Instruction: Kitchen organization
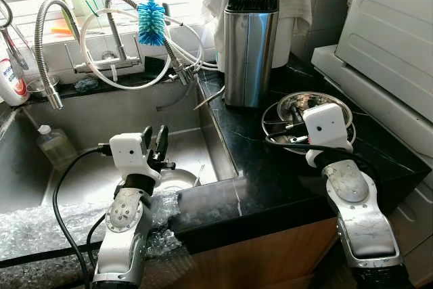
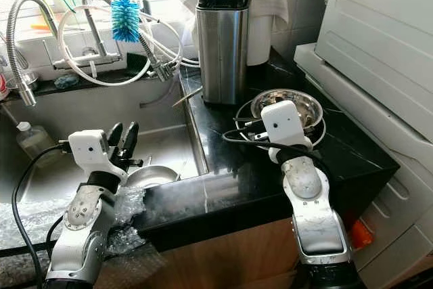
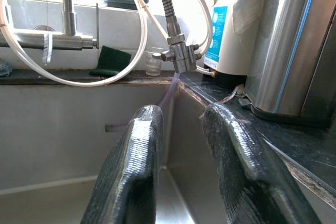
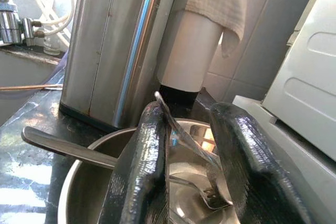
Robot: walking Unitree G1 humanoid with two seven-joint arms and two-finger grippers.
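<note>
Your left gripper (image 1: 155, 139) hangs over the steel sink (image 1: 88, 133), ribbed fingers parted. Your right gripper (image 4: 186, 156) sits in the shiny round bowl (image 1: 313, 108) on black stone counter (image 1: 270, 174), fingers spread around a thin metal utensil (image 4: 184, 137), grip uncertain. Beyond stands the brushed-steel knife block (image 1: 249, 45).

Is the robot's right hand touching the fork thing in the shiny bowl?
Cannot tell. In the right wrist view the utensil stands between the right gripper's open jaws, close to one, over the bowl.

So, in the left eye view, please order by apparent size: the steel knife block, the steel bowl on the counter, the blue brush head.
1. Steel knife block, clearly largest.
2. Steel bowl, partly hidden behind the right gripper, so its rank is less sure.
3. Blue brush head, smallest.
</note>
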